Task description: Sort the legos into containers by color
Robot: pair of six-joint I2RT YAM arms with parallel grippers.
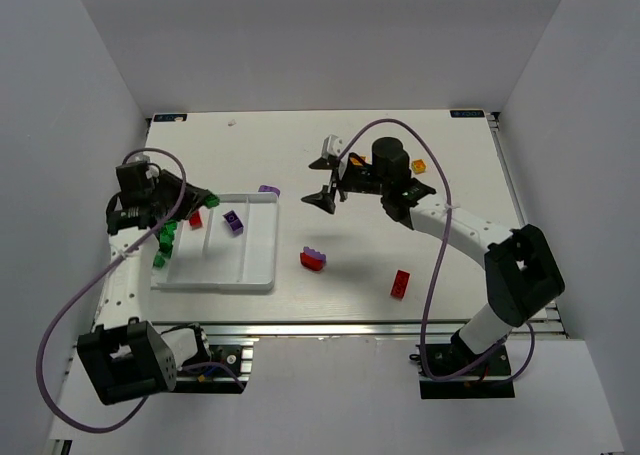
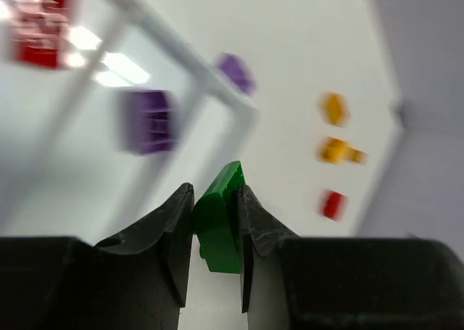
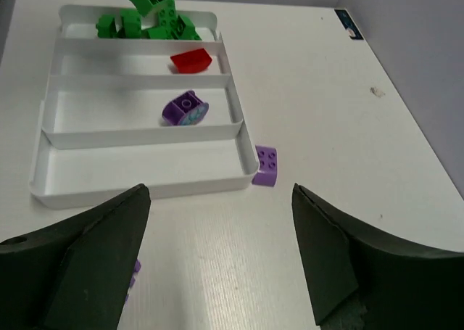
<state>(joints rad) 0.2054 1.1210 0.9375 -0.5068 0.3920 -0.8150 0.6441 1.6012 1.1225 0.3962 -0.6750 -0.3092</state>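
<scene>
L gripper (image 2: 216,194) clamped on green brick (image 2: 220,232), over tray (image 1: 262,250) at frame left; green pile (image 1: 163,243) lies in its leftmost lane, prob. drop spot. R gripper (image 3: 220,192) wide open, empty, facing purple brick (image 3: 265,165) just outside tray corner.

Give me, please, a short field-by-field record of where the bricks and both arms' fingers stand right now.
left fingers: shut on a small green plastic lego brick
right fingers: open, holding nothing
white plastic divided tray: green plastic bricks in one end compartment, red plastic brick in the next, purple rounded brick in the third
loose purple square brick: on the table beside the tray's corner
loose red brick: on the table, apart from the tray
</scene>
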